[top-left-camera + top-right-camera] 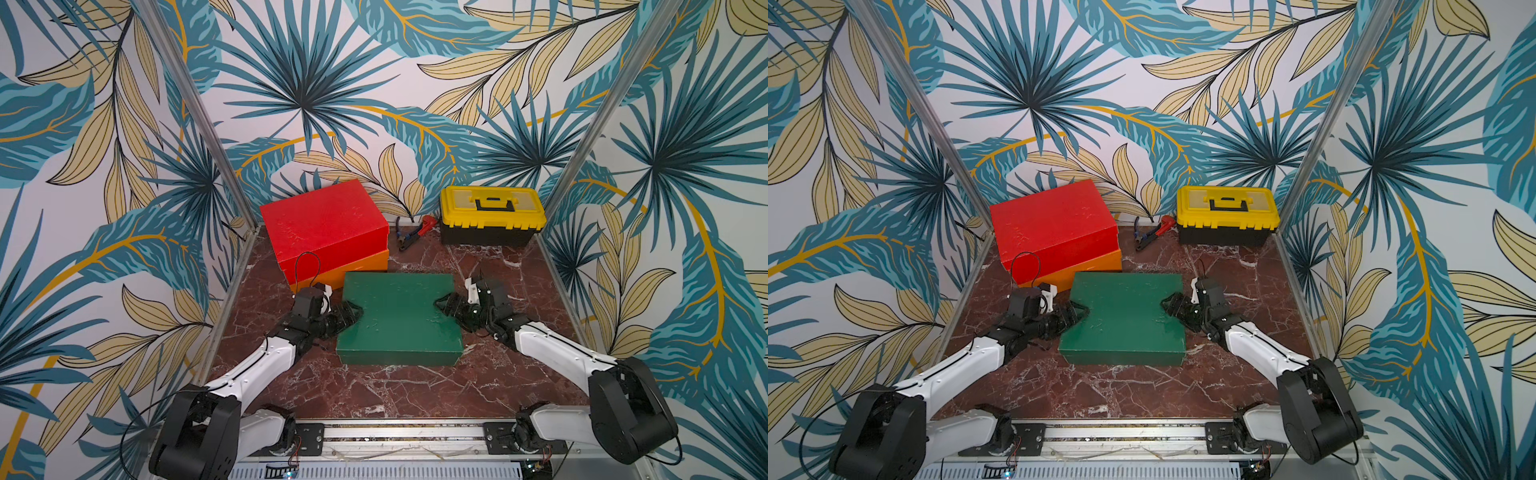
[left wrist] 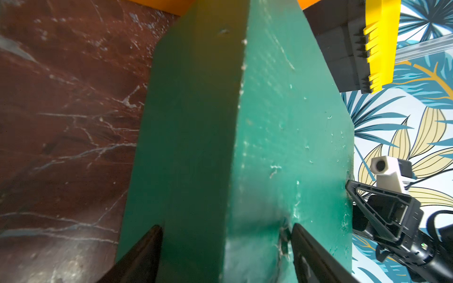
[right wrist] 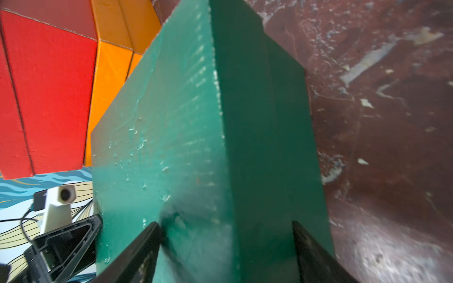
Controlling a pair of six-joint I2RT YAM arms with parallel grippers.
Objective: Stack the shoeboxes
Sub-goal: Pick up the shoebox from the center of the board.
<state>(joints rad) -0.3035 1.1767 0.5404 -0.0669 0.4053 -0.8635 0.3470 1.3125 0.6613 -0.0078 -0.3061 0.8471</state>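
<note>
A dark green shoebox [image 1: 399, 320] [image 1: 1125, 320] with a scuffed lid lies in the middle of the marble floor. My left gripper [image 1: 353, 314] [image 2: 225, 227] is shut on its left end and my right gripper [image 1: 440, 303] [image 3: 225, 224] on its right end. On each side one finger presses a dent into the lid while the other sits low on the end wall. Behind it at the back left, the red shoebox [image 1: 324, 224] [image 3: 49, 98] rests on the orange shoebox [image 1: 361, 266] [image 3: 110, 73], slightly askew. The green box's back left corner is close to the orange one.
A yellow-lidded black toolbox [image 1: 492, 214] stands at the back right against the wall. Pliers [image 1: 405, 237] and a red-handled tool [image 1: 428, 224] lie between it and the stack. Metal frame posts and leaf-patterned walls close in both sides and the back.
</note>
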